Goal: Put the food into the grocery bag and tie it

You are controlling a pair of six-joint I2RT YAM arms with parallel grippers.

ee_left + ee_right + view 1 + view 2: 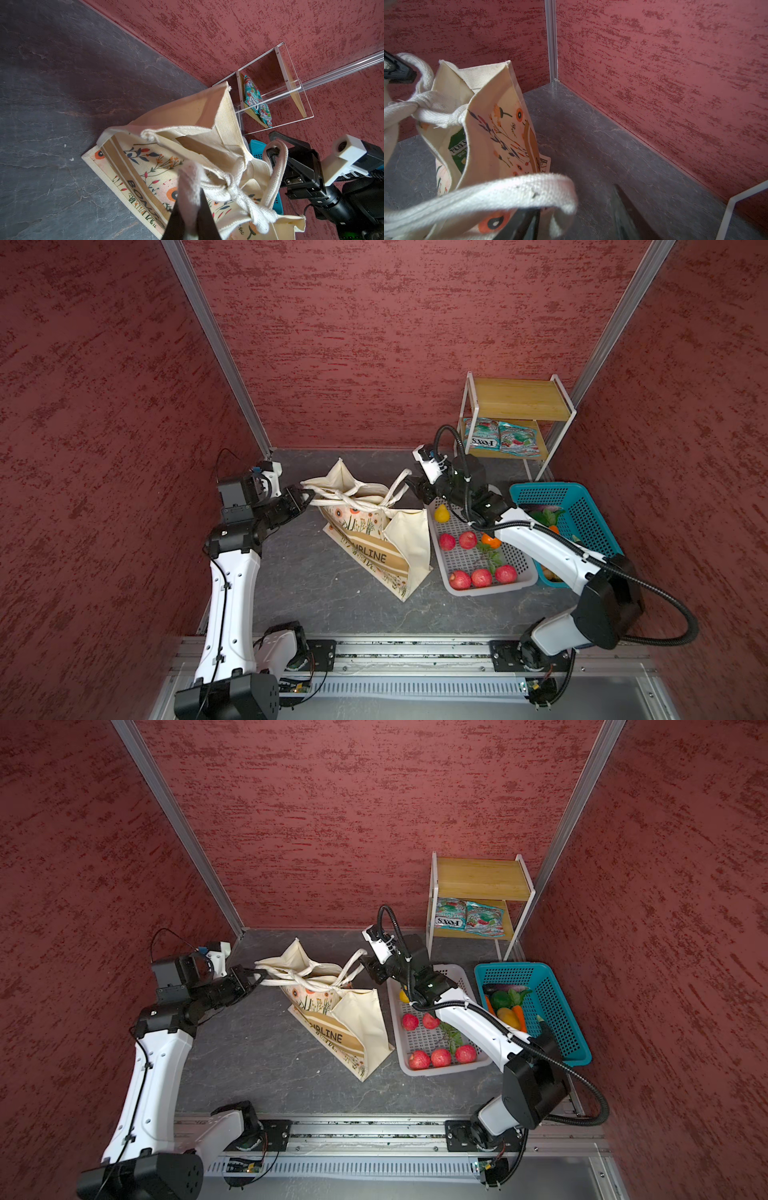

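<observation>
Dark slate desk [311, 572], red walls: grocery bag [374, 539] stands mid-desk, green FOX'S packet [457, 149] inside, its knot [234, 191] formed; left gripper [309, 497] clamps one handle loop [188, 187], apparently tensioning; right gripper [412, 486] is parted, the other loop [500, 191] draped on one finger; apples [481, 577] lie in the grey basket [490, 593].

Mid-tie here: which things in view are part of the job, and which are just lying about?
Job: bag, handles, green packet, left gripper, right gripper.
Lying about: apples, grey basket, teal basket, shelf.
</observation>
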